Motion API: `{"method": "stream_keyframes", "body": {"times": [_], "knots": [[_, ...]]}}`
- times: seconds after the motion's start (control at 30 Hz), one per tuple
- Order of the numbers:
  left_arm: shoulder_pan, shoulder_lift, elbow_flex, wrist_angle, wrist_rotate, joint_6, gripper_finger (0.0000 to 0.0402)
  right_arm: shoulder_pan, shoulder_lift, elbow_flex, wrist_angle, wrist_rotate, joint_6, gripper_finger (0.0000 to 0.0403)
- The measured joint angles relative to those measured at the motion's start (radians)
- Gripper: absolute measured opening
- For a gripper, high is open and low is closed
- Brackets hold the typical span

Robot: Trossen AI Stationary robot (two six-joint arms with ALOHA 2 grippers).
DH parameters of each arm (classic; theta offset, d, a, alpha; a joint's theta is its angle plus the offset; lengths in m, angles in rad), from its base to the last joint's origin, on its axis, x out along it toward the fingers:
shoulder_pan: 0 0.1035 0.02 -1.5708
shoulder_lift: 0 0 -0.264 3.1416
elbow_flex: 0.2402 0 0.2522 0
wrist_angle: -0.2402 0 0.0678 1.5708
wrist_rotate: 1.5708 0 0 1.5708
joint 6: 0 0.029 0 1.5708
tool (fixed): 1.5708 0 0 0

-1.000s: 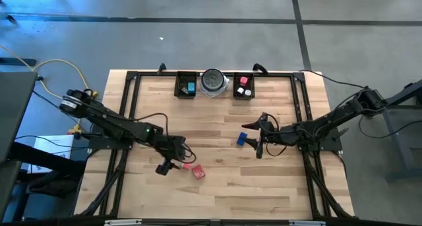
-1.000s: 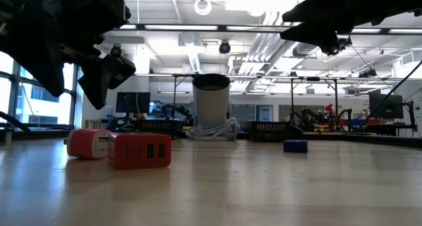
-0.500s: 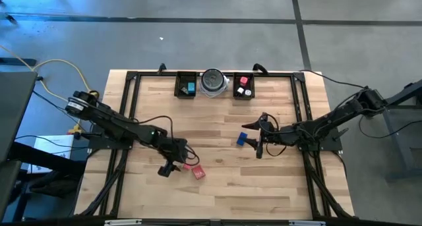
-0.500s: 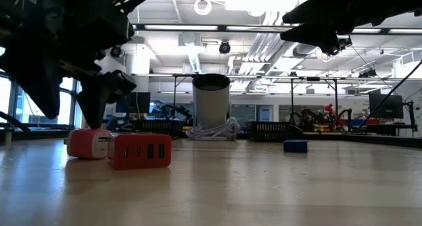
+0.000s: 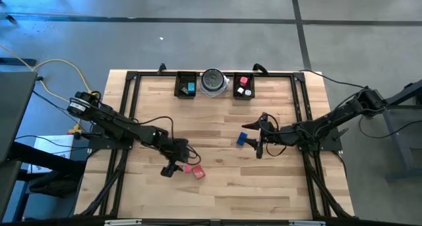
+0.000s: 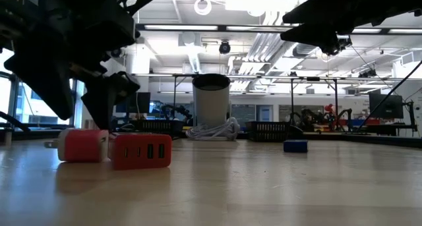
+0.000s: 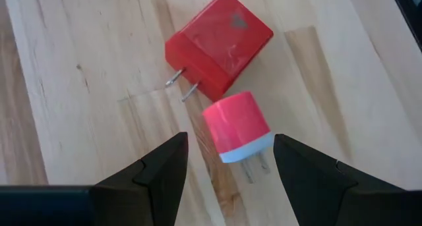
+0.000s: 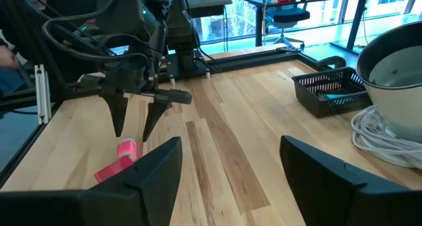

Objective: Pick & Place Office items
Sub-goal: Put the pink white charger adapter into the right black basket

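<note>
Wooden table (image 5: 217, 186), two black trays (image 5: 185, 85) (image 5: 243, 85), silver-grey dish (image 5: 213, 80) between them

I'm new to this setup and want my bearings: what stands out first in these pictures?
Two red chargers lie side by side on the wooden table: a small round-bodied red plug and a larger red block. The left gripper hangs open right above the small one. The right gripper waits open beside a blue block.

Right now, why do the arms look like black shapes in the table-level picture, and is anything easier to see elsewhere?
Low view: bright ceiling lights and windows behind leave the left gripper a dark silhouette. Left wrist view: even light shows the pink charger and the red charger clearly, with faint shadows. High view: flat overhead light, both chargers tiny.
</note>
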Motion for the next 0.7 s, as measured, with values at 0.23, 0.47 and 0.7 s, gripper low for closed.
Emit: {"method": "stream_keyframes", "body": {"times": [0.23,0.47,0.7], "knots": [[-0.002,0.0,0.0,0.033,0.044,-0.107,0.0218,0.0,0.0,0.0,0.0,0.0,0.0,0.0243],[-0.035,0.0,0.0,0.063,0.037,-0.157,0.0218,0.0,0.0,0.0,0.0,0.0,0.0,0.0243],[-0.041,0.04,0.0,0.088,-0.014,-0.176,0.0218,0.0,0.0,0.0,-0.002,0.0,0.005,0.0243]]}}
